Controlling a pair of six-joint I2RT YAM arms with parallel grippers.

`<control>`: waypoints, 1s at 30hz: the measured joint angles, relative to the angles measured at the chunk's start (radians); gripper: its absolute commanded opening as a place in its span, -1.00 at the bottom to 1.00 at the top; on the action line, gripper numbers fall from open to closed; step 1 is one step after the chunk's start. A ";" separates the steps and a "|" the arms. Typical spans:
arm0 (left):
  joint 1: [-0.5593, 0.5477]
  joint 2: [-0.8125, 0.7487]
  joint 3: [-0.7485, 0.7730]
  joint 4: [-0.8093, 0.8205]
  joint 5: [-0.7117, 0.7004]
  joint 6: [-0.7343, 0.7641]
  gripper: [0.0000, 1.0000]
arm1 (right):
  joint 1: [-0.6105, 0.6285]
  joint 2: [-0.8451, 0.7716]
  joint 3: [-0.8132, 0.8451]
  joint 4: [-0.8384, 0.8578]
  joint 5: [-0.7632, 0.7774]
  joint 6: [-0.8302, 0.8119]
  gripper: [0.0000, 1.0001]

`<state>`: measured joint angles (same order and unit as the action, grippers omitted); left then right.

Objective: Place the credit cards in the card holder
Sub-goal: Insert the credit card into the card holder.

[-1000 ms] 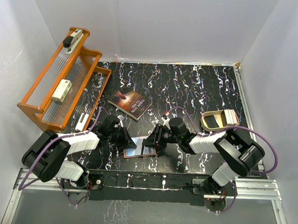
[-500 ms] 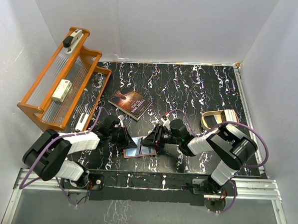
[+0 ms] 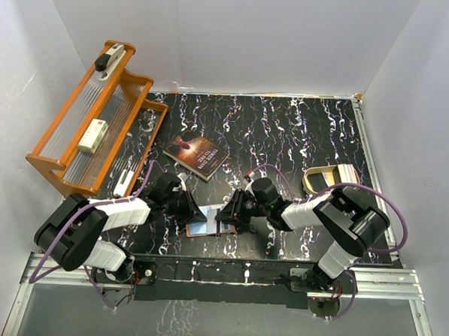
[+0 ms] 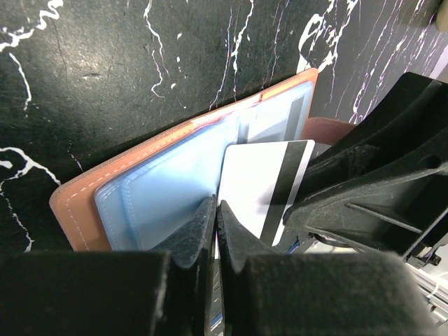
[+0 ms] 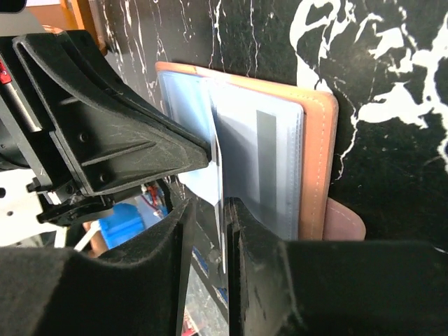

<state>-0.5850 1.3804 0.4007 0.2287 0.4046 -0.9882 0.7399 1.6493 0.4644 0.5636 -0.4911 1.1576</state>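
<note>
The reddish-brown card holder lies open at the near middle, its clear blue sleeves up. A white credit card with a black stripe stands tilted over the sleeves. It is edge-on in the right wrist view. My right gripper is narrowly open around it, and the card rests against one finger. My left gripper is shut, its tips on the sleeves beside the card's edge. A striped card shows through one sleeve. I cannot make out the darker card.
A dark paperback book lies behind the holder. An orange rack stands at the far left. A beige-gold tin sits at the right. White walls close in the table on three sides.
My right gripper has moved slightly down, closer over the card holder. The left gripper and the holder have stayed put.
</note>
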 measured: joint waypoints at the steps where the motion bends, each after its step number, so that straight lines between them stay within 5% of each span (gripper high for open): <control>1: 0.000 0.000 -0.001 0.002 0.000 0.000 -0.95 | 0.000 -0.011 0.010 -0.037 0.011 -0.017 -0.57; 8: 0.000 0.000 -0.002 0.004 0.001 -0.003 -0.93 | 0.000 -0.063 0.044 -0.149 0.050 -0.105 -1.00; 19: 0.004 -0.073 0.028 -0.133 -0.035 0.035 -0.58 | 0.001 -0.063 0.071 -0.198 0.055 -0.181 -1.00; 30: 0.069 -0.208 0.091 -0.372 -0.142 0.133 -0.71 | -0.008 -0.031 0.105 -0.210 0.045 -0.218 -1.00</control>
<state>-0.5156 1.1725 0.4919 -0.1436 0.2630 -0.8555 0.7322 1.6184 0.5690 0.3538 -0.4458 0.9394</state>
